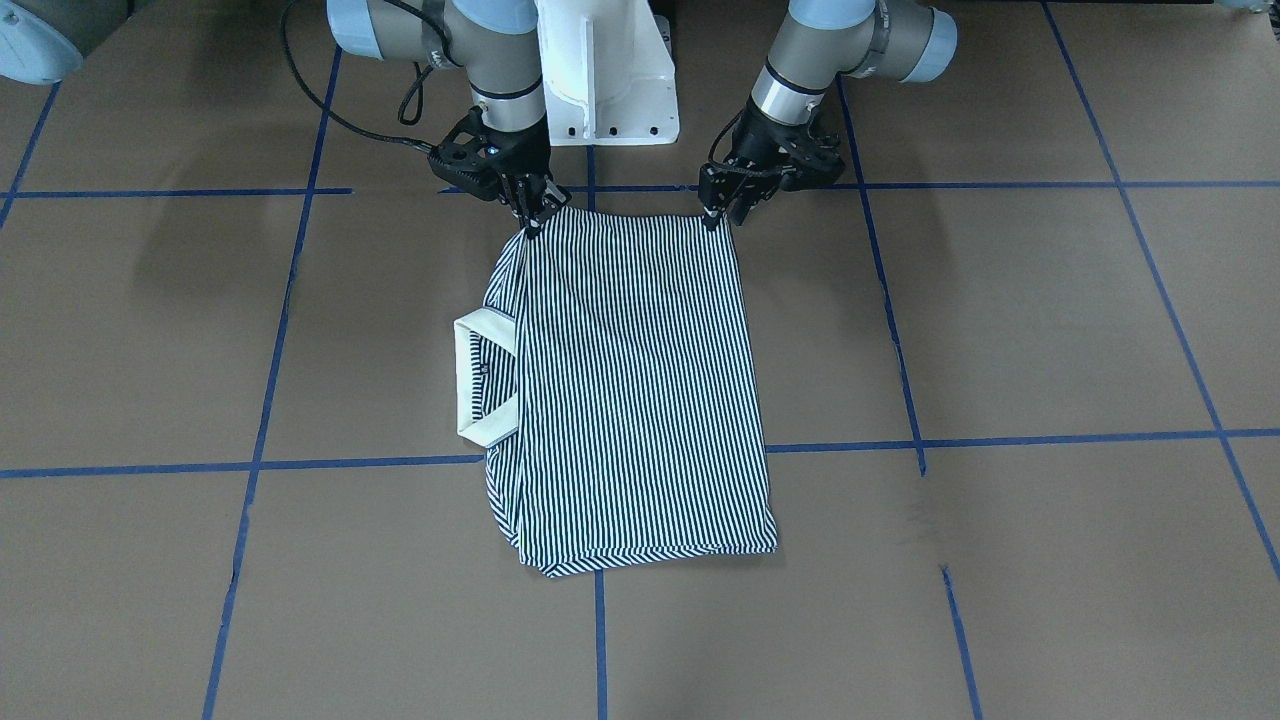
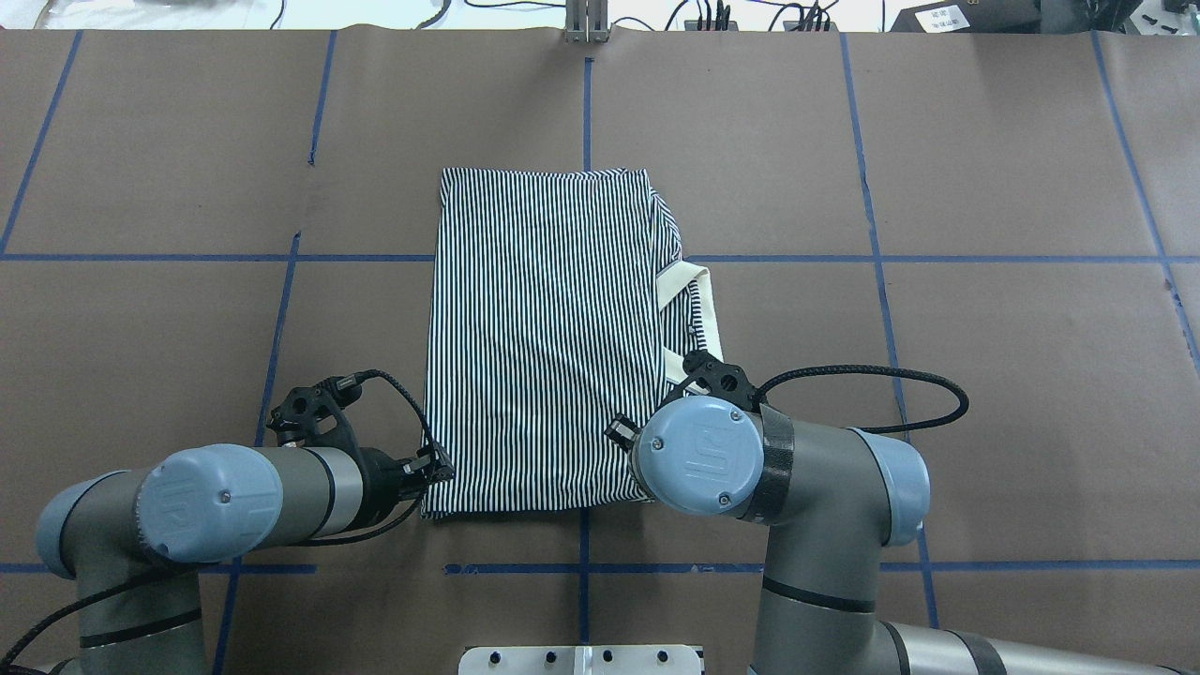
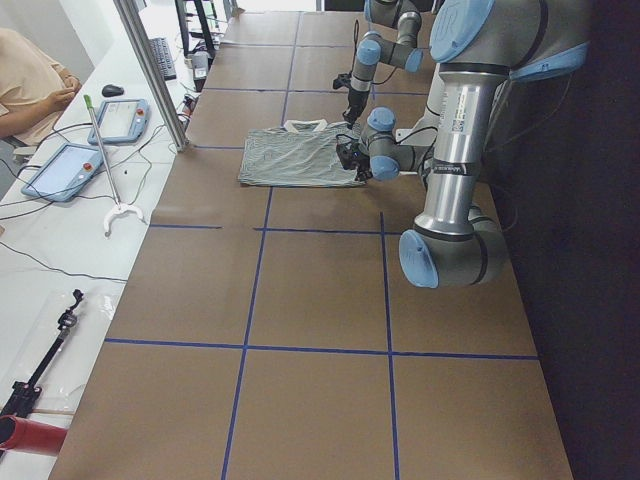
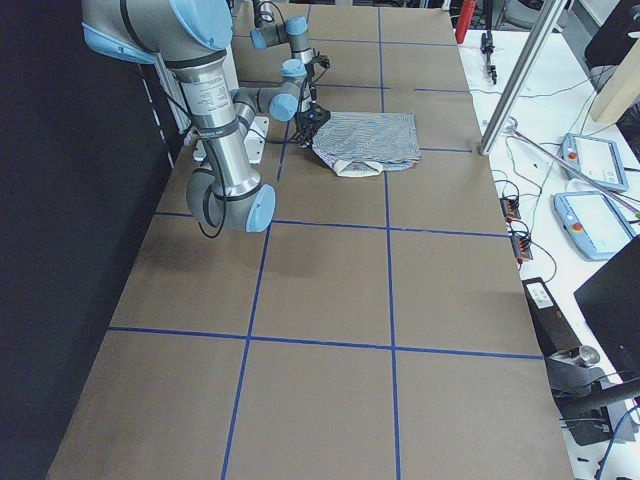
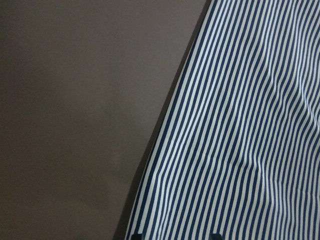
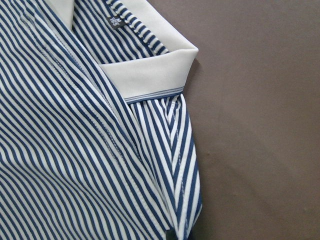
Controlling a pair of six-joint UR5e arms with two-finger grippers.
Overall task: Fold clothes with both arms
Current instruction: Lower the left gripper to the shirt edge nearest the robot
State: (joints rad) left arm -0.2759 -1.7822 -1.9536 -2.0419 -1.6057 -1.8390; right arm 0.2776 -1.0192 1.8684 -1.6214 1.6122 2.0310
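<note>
The striped polo shirt (image 1: 640, 380) lies folded into a long rectangle on the brown table, also in the overhead view (image 2: 539, 347). Its cream collar (image 1: 470, 380) sticks out on my right side (image 2: 703, 309). My left gripper (image 1: 725, 212) sits low at the shirt's near left corner (image 2: 441, 466). Its fingertips (image 5: 137, 235) stand apart over the striped cloth (image 5: 240, 140). My right gripper (image 1: 533, 215) is pinched on the near right corner. It is hidden under its own wrist in the overhead view. The right wrist view shows the collar (image 6: 150, 75) and folded front.
The white pedestal base (image 1: 605, 70) stands just behind the shirt's near edge. Blue tape lines (image 1: 600, 630) grid the table. A side bench with tablets (image 3: 120, 120) and a seated person (image 3: 30, 80) lies beyond the far edge.
</note>
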